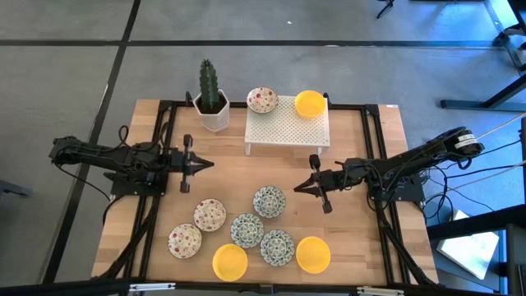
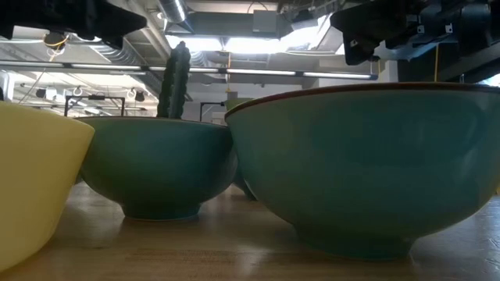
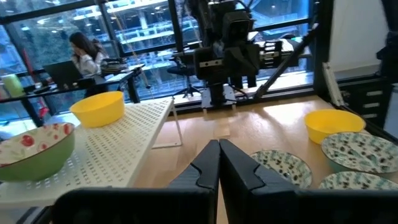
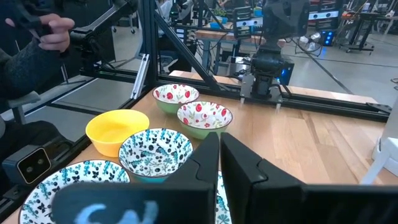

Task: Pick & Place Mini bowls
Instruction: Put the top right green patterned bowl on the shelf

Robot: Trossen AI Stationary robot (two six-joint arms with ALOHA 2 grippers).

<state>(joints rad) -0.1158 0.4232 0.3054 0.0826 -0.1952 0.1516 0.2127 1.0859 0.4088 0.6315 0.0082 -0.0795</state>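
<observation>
Dark left end effector [image 1: 203, 164] closed, empty, right end effector [image 1: 300, 188] likewise, both facing inward above table [image 1: 230, 177]

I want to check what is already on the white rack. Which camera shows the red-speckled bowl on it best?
The left wrist view: the red-speckled bowl sits close, at the rack's edge beside the yellow bowl. The high view shows it small. The low and right wrist views do not show it.

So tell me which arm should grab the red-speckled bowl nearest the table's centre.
Left, probably. The left gripper, shut and empty, hangs well above the table, to the rack side of that red-speckled bowl; the right gripper, also shut, is farther, beyond a blue-green bowl.
</observation>
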